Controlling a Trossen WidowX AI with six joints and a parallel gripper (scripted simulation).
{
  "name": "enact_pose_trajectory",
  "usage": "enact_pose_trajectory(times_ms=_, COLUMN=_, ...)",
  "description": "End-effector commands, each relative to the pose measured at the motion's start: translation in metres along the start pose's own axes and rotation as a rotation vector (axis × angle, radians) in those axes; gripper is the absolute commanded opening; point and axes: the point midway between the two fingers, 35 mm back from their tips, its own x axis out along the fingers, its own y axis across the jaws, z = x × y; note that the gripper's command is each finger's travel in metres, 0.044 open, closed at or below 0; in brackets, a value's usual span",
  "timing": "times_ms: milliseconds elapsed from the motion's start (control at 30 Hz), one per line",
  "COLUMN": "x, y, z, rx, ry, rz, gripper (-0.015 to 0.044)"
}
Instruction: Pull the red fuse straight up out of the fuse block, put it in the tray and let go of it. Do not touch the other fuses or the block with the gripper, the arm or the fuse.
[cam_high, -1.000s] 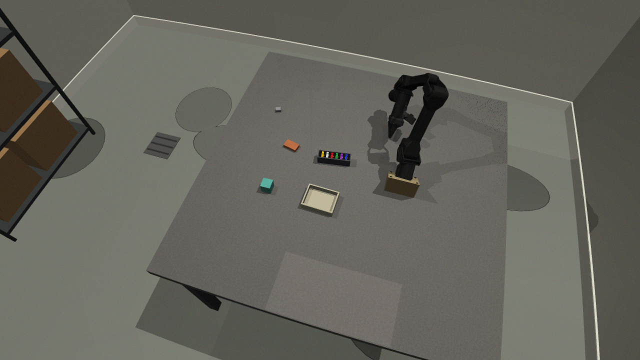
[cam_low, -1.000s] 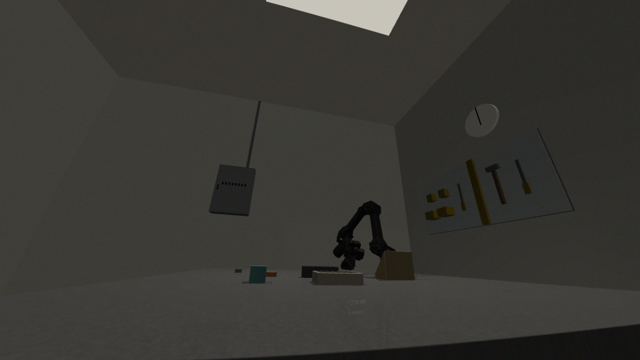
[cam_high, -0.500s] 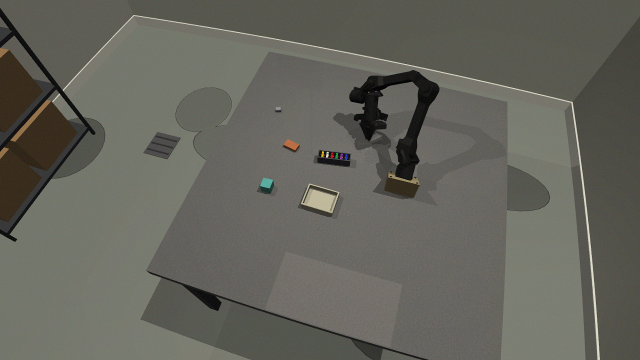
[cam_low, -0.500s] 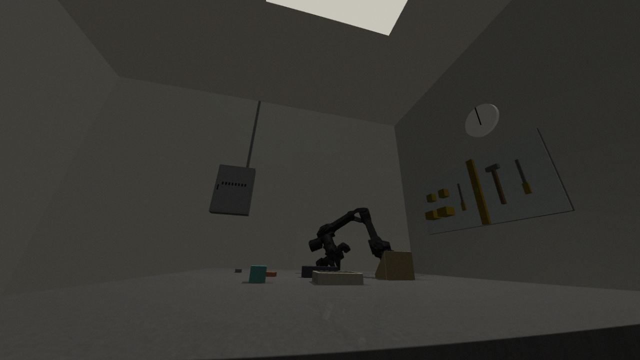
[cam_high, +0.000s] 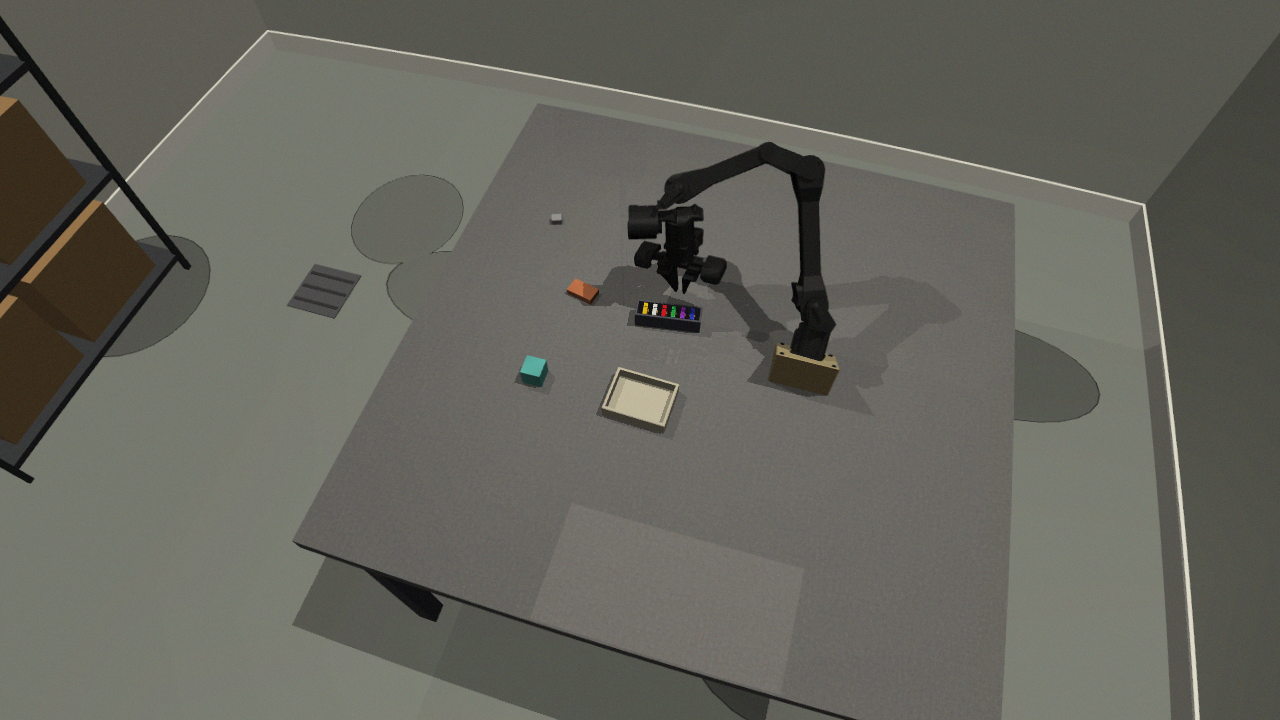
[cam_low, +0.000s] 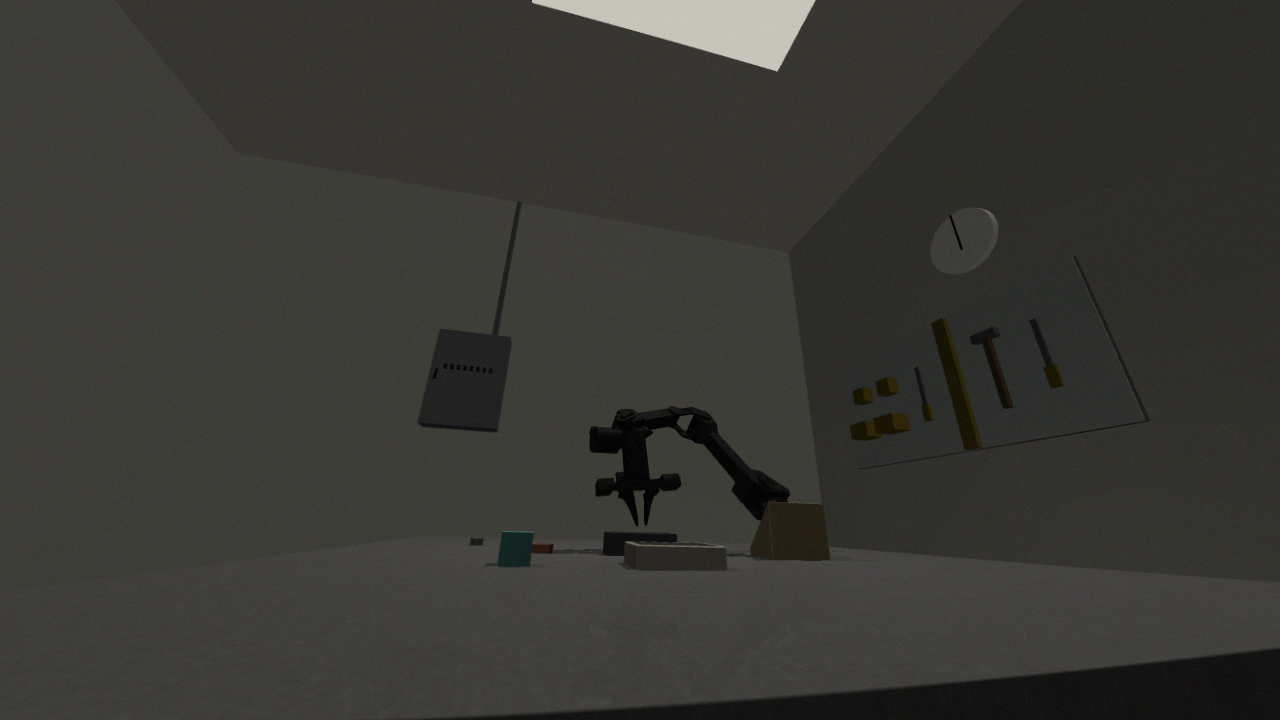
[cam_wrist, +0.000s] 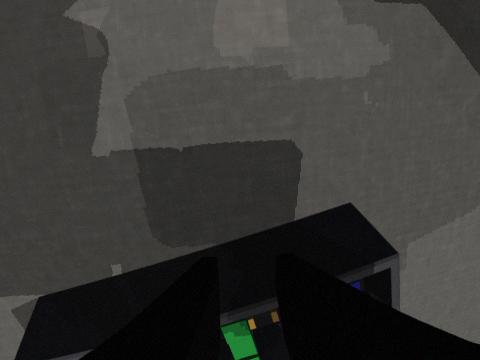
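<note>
The red fuse stands in the black fuse block, between a white and a green fuse. Yellow, purple and blue fuses stand in the same row. My gripper points down above the block, a little open, with nothing between its fingers. In the wrist view the green fuse shows between the fingers and a bit of the blue fuse beside the right one; the red fuse is not visible there. The beige tray is empty, in front of the block.
A teal cube stands left of the tray. An orange block lies left of the fuse block, and a small grey piece farther back. The arm's tan base is at the right.
</note>
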Motion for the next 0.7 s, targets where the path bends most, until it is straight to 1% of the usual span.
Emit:
enact_pose_trajectory(times_ms=0, x=-0.012, y=0.010, z=-0.046, rx=-0.183, ry=-0.104, rz=0.075, gripper=0.0074)
enact_pose_trajectory(times_ms=100, x=-0.016, y=0.012, z=-0.059, rx=-0.241, ry=-0.138, rz=0.098, gripper=0.0074)
enact_pose_trajectory(times_ms=667, x=-0.006, y=0.013, z=-0.058, rx=-0.241, ry=-0.138, rz=0.099, gripper=0.0074)
